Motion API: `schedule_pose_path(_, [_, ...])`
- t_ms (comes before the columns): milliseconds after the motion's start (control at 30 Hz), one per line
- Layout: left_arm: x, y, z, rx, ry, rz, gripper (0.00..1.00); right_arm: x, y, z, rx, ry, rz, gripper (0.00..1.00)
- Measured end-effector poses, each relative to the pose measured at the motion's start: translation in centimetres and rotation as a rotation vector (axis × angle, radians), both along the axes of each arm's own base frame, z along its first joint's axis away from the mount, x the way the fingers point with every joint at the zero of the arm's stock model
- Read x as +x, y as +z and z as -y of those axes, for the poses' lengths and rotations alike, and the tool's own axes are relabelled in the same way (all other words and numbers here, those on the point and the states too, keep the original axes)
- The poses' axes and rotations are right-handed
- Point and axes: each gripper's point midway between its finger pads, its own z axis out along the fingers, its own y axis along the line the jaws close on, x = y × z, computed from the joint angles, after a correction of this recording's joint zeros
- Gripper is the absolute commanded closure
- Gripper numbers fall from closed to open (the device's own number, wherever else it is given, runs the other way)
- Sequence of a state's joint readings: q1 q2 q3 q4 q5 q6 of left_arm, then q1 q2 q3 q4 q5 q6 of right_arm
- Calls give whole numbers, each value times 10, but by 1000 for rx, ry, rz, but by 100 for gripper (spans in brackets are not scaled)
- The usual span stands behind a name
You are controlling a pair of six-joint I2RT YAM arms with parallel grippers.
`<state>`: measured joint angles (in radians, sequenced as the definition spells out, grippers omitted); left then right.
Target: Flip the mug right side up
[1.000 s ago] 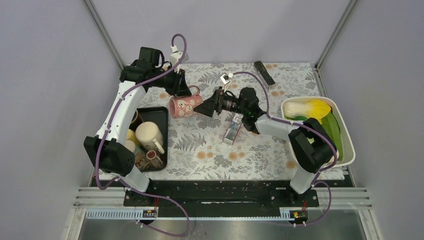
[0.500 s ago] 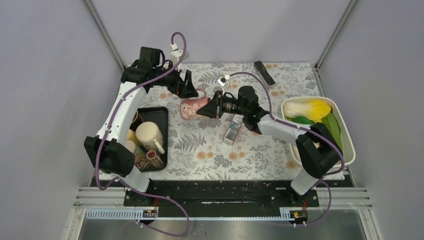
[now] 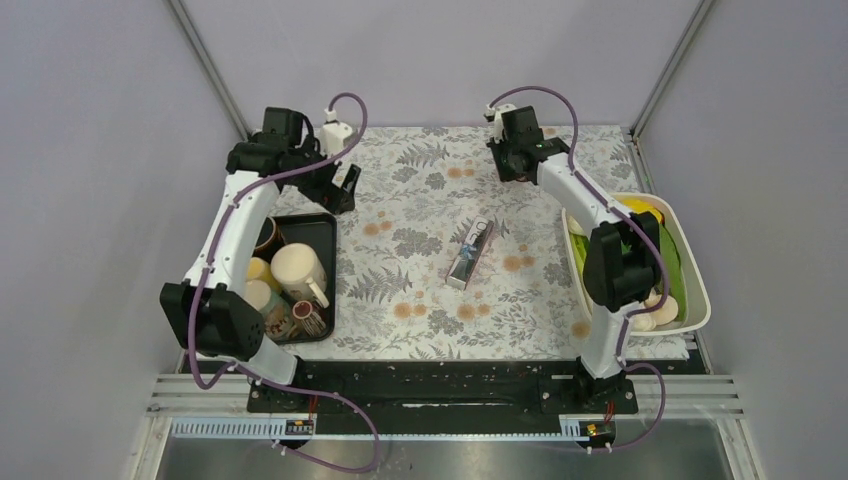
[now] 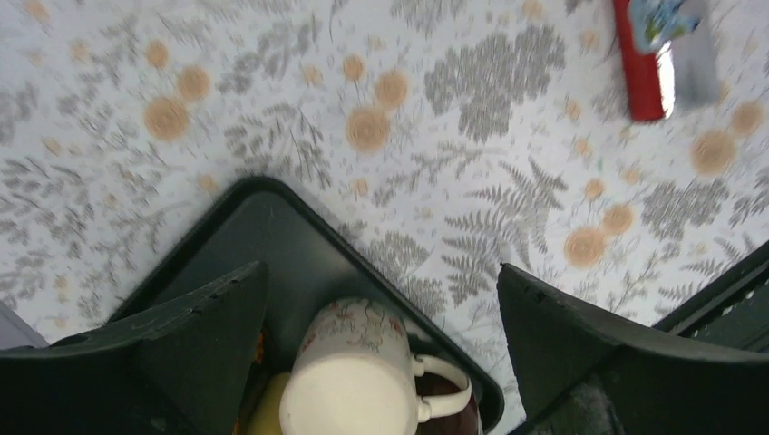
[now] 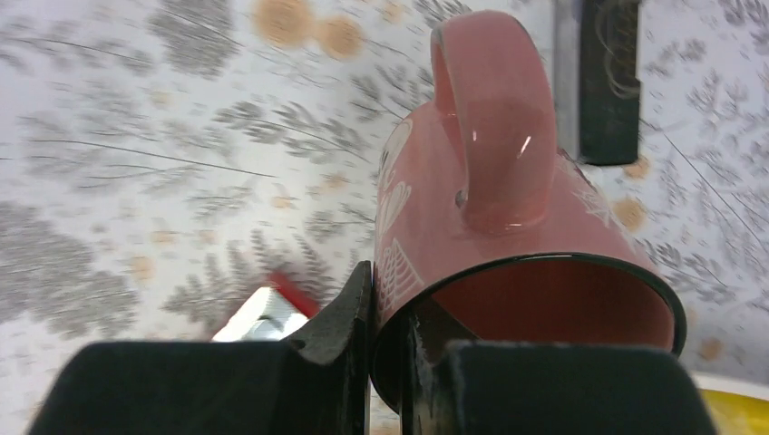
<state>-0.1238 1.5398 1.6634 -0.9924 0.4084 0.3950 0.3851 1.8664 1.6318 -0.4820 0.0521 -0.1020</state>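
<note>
The pink mug (image 5: 494, 195) shows only in the right wrist view, with its handle toward the top of the picture and its open mouth toward the camera. My right gripper (image 5: 388, 283) is shut on its rim, one finger outside the wall and one inside. From above, that gripper (image 3: 512, 160) is at the back of the table and the mug is hidden under the arm. My left gripper (image 4: 381, 269) stands open and holds nothing. It hangs over the far corner of the black tray (image 4: 272, 227), also seen from above (image 3: 340, 190).
The black tray (image 3: 325, 228) at the left holds a cream mug (image 4: 349, 381) and other cups. A toothpaste box (image 3: 470, 252) lies mid-table. A white basin (image 3: 697, 300) with vegetables stands at the right. A black bar (image 5: 608, 82) lies beyond the pink mug.
The left gripper opened, let go of the pink mug and drew back to the left over the tray. The right gripper shut on the mug's rim and carried it to the back of the table.
</note>
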Motion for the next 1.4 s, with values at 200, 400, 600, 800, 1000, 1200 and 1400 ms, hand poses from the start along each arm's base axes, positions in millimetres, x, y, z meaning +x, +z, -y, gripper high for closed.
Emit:
schedule_pose_path(200, [-41, -70, -19, 172, -102, -188, 6, 7, -62, 51, -182, -45, -190, 100])
schedule_pose_path(400, [-90, -115, -10, 353, -357, -277, 17, 1, -82, 45, -195, 27, -263, 81])
schedule_pose_path(600, [-127, -134, -11, 476, -614, -275, 20, 2, -82, 44, -189, 43, -264, 39])
schedule_pose_path(800, [-136, -146, -25, 593, -792, -215, 21, 1, -65, 43, -171, 46, -237, 10])
schedule_pose_path(1000, [-135, -156, -42, 711, -919, -189, 22, -15, 2, 38, -83, 64, -129, 6])
schedule_pose_path(1200, [-139, -168, -55, 783, -986, -217, 36, -34, 53, 33, -3, 92, -37, 5])
schedule_pose_path(1400, [-133, -186, -65, 855, -992, -205, 75, -47, 37, 22, 56, 131, -95, 5])
